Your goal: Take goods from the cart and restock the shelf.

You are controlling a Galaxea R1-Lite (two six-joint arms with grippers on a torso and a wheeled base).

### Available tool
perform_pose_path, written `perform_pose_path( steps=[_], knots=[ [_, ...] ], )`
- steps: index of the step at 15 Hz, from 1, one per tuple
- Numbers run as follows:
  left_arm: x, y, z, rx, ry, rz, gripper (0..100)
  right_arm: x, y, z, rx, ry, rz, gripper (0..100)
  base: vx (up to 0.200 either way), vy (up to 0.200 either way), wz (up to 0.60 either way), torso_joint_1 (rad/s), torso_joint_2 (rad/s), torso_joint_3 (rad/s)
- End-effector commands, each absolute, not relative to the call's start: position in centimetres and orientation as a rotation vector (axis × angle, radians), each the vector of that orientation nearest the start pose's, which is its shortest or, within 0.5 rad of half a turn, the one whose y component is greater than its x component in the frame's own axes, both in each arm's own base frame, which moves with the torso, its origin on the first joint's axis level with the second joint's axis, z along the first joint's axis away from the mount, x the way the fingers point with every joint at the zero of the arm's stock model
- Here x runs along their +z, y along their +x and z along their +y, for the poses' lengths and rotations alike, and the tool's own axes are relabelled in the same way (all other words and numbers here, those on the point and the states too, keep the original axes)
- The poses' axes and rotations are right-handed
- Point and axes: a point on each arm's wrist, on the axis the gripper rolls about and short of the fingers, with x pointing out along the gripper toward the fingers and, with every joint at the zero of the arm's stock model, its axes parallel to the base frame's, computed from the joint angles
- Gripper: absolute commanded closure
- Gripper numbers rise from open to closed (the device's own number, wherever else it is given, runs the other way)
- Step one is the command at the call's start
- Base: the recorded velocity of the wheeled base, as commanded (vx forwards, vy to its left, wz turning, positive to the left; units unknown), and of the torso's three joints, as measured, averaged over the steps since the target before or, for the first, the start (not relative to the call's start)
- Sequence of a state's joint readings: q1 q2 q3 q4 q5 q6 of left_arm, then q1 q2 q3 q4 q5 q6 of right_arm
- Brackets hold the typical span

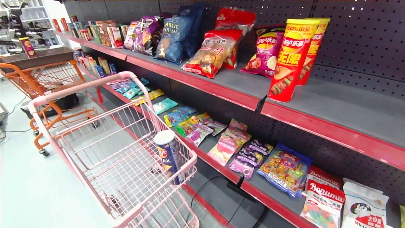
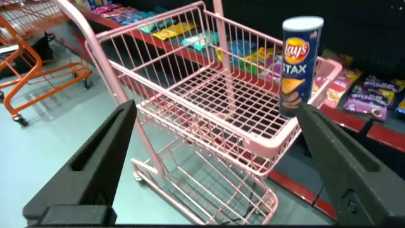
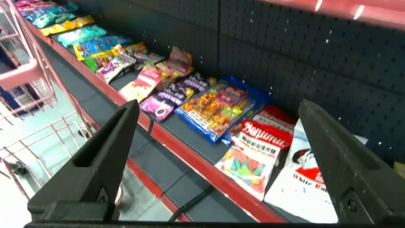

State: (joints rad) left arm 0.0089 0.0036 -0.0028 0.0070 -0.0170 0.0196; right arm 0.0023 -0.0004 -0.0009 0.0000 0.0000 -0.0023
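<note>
Blue chips can (image 1: 169,155) upright in pink cart (image 1: 79,89), corner nearest lower shelf (image 1: 207,143); long axis vertical. L gripper (image 2: 214,107) spread wide, empty, faces cart, can ahead, off-centre. R gripper (image 3: 218,104) also spread, empty, over lower shelf. L arm looks nearer.

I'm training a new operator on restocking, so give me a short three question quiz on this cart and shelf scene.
1. True or false: the pink cart holds two cans.
2. Fill in: the left end effector is ___.
3. Where do the red chip cans stand? A on the upper shelf; B inside the cart; C gripped by that end effector.
Key: 1 false, it holds one blue can. 2 open, and empty. 3 A.
</note>
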Motion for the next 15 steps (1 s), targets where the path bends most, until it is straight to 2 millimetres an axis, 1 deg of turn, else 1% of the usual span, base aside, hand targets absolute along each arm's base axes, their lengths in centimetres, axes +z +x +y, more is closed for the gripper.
perform_pose_path(
  steps=[1, 3, 5, 6, 7, 8, 9, 10, 11, 12, 13, 14, 15],
  knots=[
    [7.5, -2.3, -0.1, -0.008, 0.020, 0.011, 0, 7.5, -2.3, 0.0, 0.003, -0.002, 0.000, 0, 0.000, 0.000, 0.00, -0.178, 0.52, 0.359],
    [7.6, -2.3, -0.1, -0.009, 0.023, 0.008, 0, 7.5, -2.3, 0.0, 0.003, -0.002, 0.000, 0, 0.000, 0.000, 0.00, -0.146, 0.47, 0.325],
    [8.0, -2.4, -0.1, -0.032, 0.025, -0.010, 0, 7.5, -2.3, 0.0, 0.003, -0.002, 0.000, 0, 0.000, 0.000, 0.00, -0.061, 0.20, 0.137],
    [15.1, -1.4, -0.1, -0.043, -0.029, -0.004, 0, 7.5, -2.3, 0.0, 0.003, -0.003, 0.000, 0, 0.000, 0.000, 0.00, -0.022, 0.09, 0.066],
    [20.4, 0.9, -0.1, -0.036, -0.154, 0.010, 0, 7.5, -2.3, 0.0, 0.003, -0.003, 0.000, 0, 0.000, 0.000, 0.00, 0.000, 0.00, 0.000],
    [24.7, 3.9, -0.1, -0.034, -0.175, 0.015, 0, 7.5, -2.3, 0.0, 0.003, -0.003, 0.000, 0, 0.000, 0.000, 0.00, 0.000, 0.00, 0.000],
    [25.6, 6.7, -0.1, -0.030, -0.159, 0.052, 0, 7.6, -2.3, 0.0, 0.003, -0.003, -0.002, 0, 0.000, 0.000, 0.00, 0.000, 0.00, 0.000],
    [25.4, 9.0, -0.1, -0.040, -0.139, 0.061, 0, 7.5, -2.3, 0.0, 0.003, -0.003, 0.000, 0, 0.000, 0.000, 0.00, 0.000, 0.00, 0.000],
    [23.2, 13.1, -0.3, -0.108, -0.117, 0.103, 0, 7.5, -2.3, 0.0, 0.003, -0.003, 0.000, 0, 0.000, 0.000, 0.00, 0.000, 0.00, 0.000],
    [22.0, 14.6, -0.4, -0.172, -0.091, 0.117, 0, 7.5, -2.3, 0.0, 0.003, -0.003, 0.000, 0, 0.000, 0.000, 0.00, 0.000, 0.00, 0.000],
    [20.7, 15.3, -0.6, -0.251, -0.040, 0.176, 0, 7.5, -2.3, 0.0, 0.003, -0.003, 0.000, 0, 0.000, 0.000, 0.00, 0.000, 0.00, 0.000],
    [20.0, 15.8, -0.7, -0.315, -0.018, 0.215, 0, 7.5, -2.3, 0.0, 0.003, -0.003, 0.000, 0, 0.000, 0.000, 0.00, 0.000, 0.00, 0.000],
    [19.2, 16.8, -0.8, -0.432, -0.002, 0.257, 0, 7.5, -2.3, 0.0, 0.003, -0.003, 0.000, 0, 0.000, 0.000, 0.00, 0.000, 0.00, 0.000]
  ],
)
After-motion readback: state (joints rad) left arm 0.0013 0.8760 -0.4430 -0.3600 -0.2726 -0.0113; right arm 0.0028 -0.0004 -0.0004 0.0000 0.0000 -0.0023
